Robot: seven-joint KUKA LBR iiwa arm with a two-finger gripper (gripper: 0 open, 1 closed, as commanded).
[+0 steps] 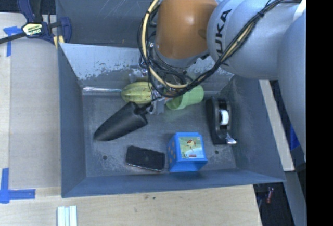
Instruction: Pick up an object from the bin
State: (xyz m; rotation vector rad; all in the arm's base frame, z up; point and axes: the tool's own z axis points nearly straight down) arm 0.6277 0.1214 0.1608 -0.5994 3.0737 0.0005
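pincer (156,105) grip: cannot tell | just left: olive oval thing (136,92) | just right: green cup (188,97) | below-left: black scoop (119,124)

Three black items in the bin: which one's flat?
The thin black rectangular slab by the blue printed cube; the tapered black scoop and black tape dispenser are bulkier.

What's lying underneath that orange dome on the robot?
Below the orange dome, a yellow-green oval thing pokes out left, a pale green thing right. Their inner ends are covered.
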